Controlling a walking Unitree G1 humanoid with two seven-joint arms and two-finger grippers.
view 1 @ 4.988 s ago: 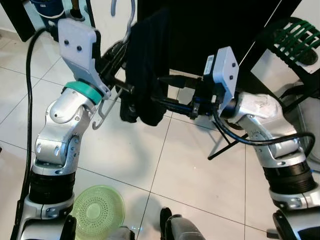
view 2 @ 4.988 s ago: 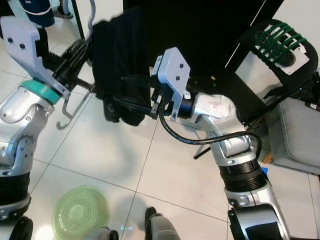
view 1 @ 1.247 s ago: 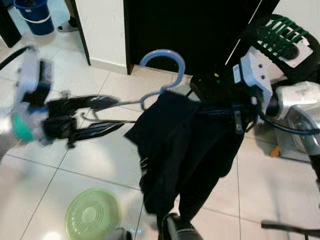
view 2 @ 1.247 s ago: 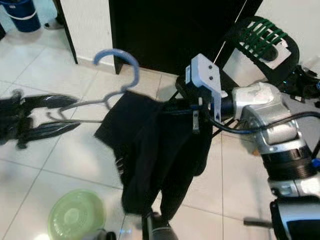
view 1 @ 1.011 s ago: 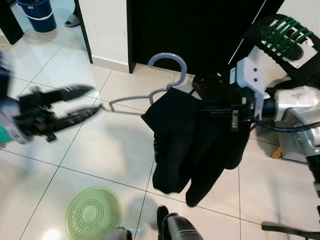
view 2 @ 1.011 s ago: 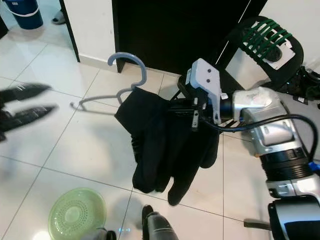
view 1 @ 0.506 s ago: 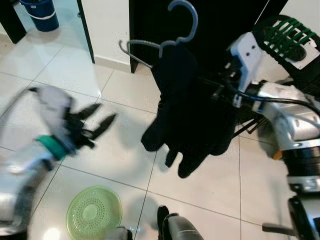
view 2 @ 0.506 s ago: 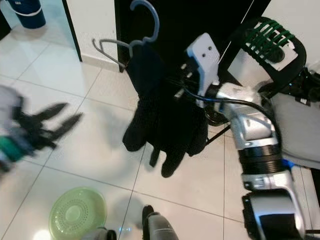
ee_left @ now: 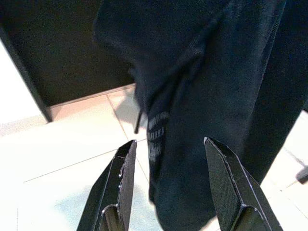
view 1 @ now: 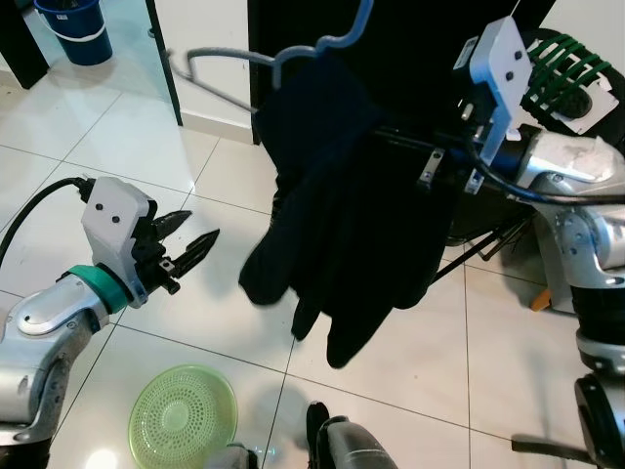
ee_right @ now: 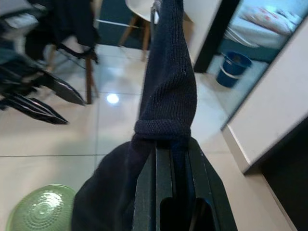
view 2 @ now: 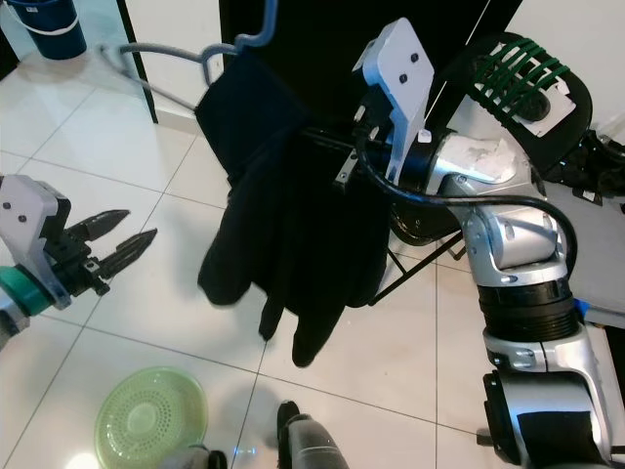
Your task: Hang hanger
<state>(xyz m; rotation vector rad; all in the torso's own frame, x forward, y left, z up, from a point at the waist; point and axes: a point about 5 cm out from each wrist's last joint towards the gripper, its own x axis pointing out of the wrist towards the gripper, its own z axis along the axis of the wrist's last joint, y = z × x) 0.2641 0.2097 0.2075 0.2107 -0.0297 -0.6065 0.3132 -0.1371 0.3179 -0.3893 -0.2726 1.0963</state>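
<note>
A grey-blue hanger (view 1: pixel 229 61) carries a dark knitted garment (view 1: pixel 342 215) that droops toward the tiled floor. My right gripper (view 1: pixel 422 147) is raised in front of the dark doorway and is shut on the hanger through the cloth. In the right wrist view the fingers (ee_right: pixel 144 192) pinch a fold of the garment (ee_right: pixel 168 86). My left gripper (view 1: pixel 190 244) is low on the left, open and empty, clear of the garment. In the left wrist view its fingers (ee_left: pixel 122 183) point at the hanging cloth (ee_left: pixel 202 86).
A green strainer (view 1: pixel 184 418) lies on the floor near my feet. A blue bucket (view 1: pixel 73 24) stands at the back left. A black chair with green straps (view 1: pixel 571 78) is at the back right, beside the dark opening (view 1: pixel 410 39).
My left gripper let go of the hanger and drew back down to the left. My right gripper lifted the hanger and garment higher, up against the dark doorway.
</note>
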